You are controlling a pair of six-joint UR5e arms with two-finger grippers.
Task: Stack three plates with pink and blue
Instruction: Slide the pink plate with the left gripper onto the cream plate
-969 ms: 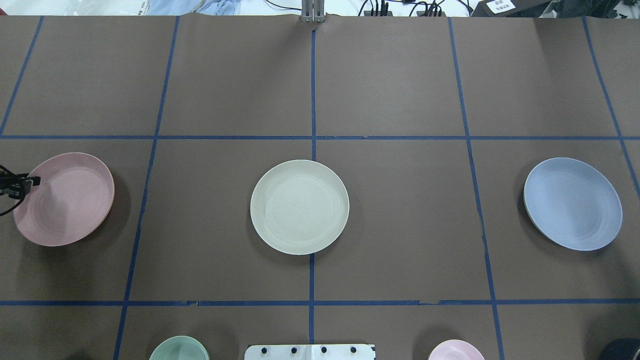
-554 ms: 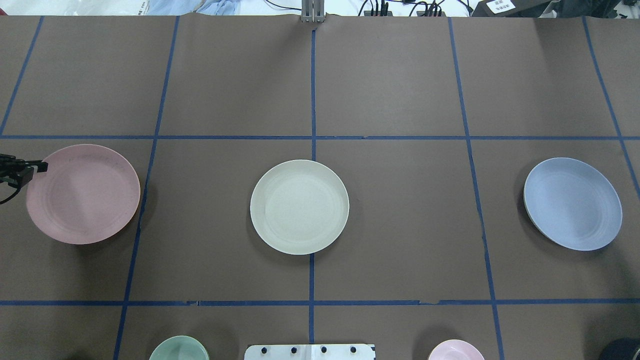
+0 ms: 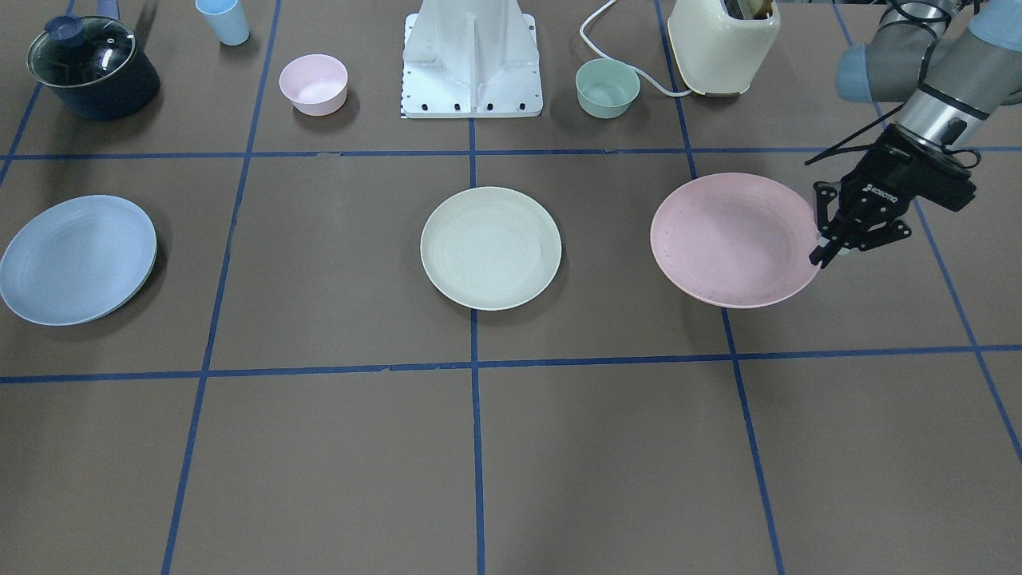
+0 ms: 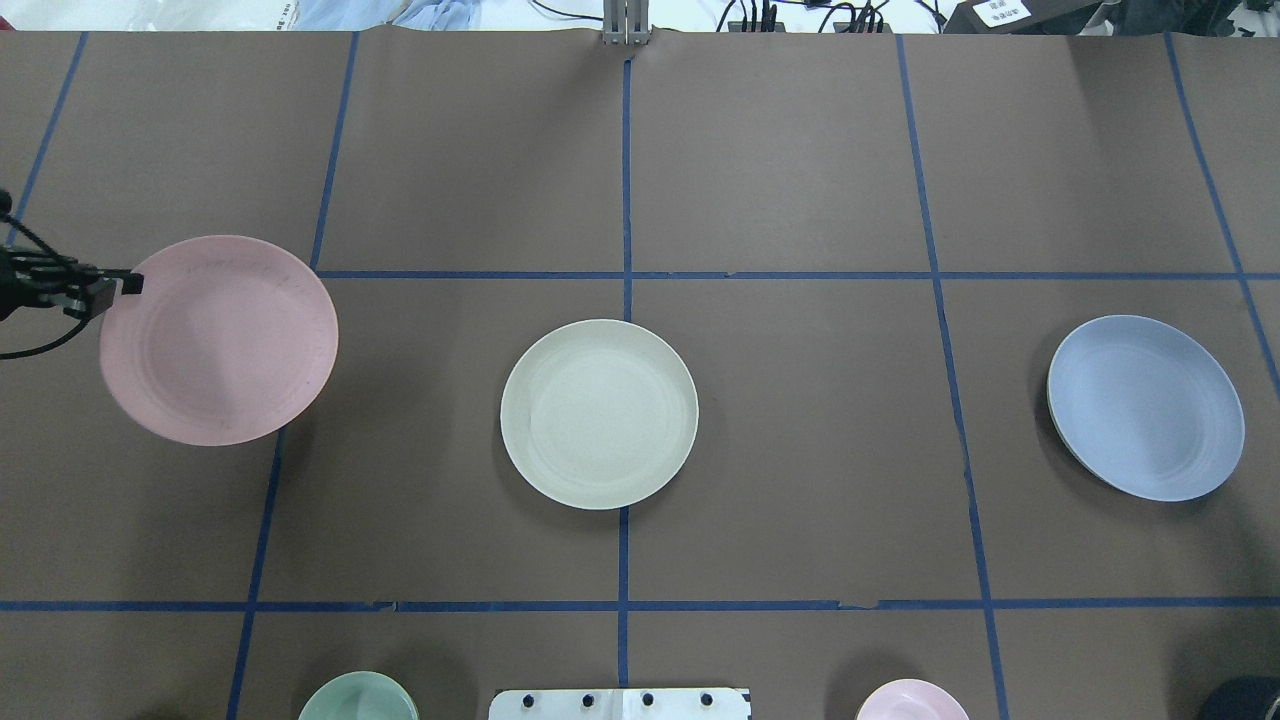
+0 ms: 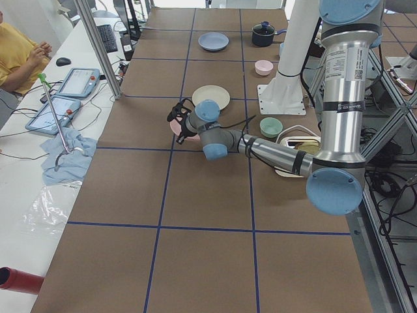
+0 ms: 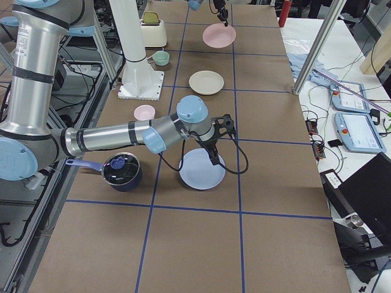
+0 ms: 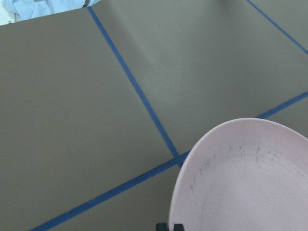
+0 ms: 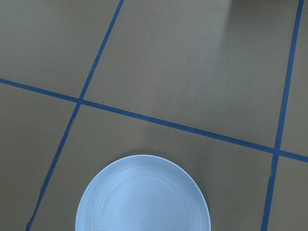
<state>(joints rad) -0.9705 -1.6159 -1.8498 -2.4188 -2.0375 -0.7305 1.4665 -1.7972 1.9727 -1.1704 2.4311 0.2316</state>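
"Starting with the left end effector (image 3: pixel 822 249), what is recorded?"

"It is found clamped on the rim of the pink plate (image 3: pixel 734 239). The plate is held clear of the counter (image 3: pixel 479 447), and its shadow is cast on the brown surface beneath. A blue tape line is overlapped by its outline. Faint dark scuff marks are noted on its inner face in the left wrist view."

"Where is that plate placed relative to the others?"

"It is seen on the robot's left side, well apart from the cream plate (image 3: pixel 490 247), which is laid flat at the middle of the counter. The blue plate (image 3: pixel 77 259) is laid at the robot's right end, well apart from both."

"And the right end effector (image 6: pixel 214 160)?"

"It is shown only in the right side view, positioned above the blue plate. It is parted, and no contact is made with the plate."

"What else is logged?"

"Along the robot's edge a pink bowl (image 3: pixel 313 83), a green bowl (image 3: pixel 608 88), a lidded pot (image 3: pixel 92 68), a blue cup (image 3: pixel 223 20) and a cream toaster (image 3: pixel 722 44) are recorded."
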